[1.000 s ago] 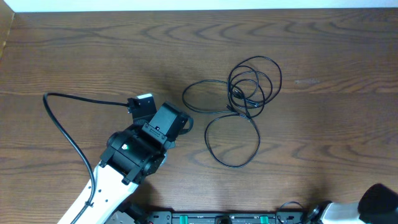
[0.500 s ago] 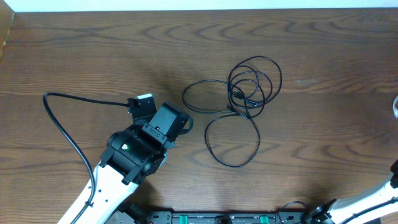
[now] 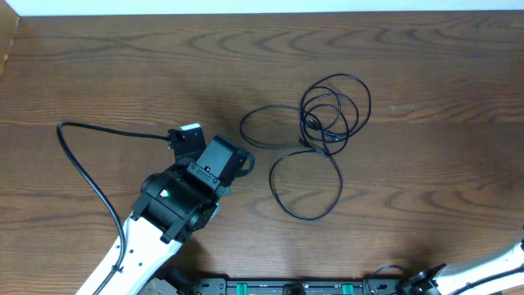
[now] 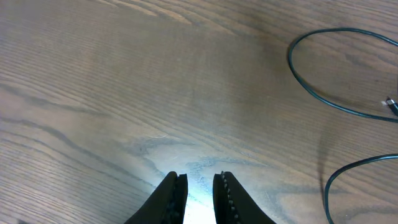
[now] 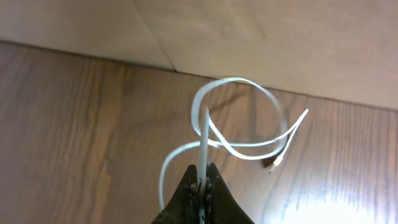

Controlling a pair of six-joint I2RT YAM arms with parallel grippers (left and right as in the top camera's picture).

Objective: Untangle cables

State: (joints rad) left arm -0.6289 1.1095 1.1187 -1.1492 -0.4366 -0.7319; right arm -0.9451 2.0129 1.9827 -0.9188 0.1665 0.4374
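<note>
Right arm withdrawn, cables tangled (unmoved)

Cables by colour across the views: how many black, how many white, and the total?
Black cable: at least 1; the tangled loops on the table hide whether there are more.
White cable: 1, pinched in the right hand, seen only in the right wrist view.
Total: at least 2.

Overhead straight down on table, left wrist low and close, sharing black cables, right wrist elsewhere
</note>
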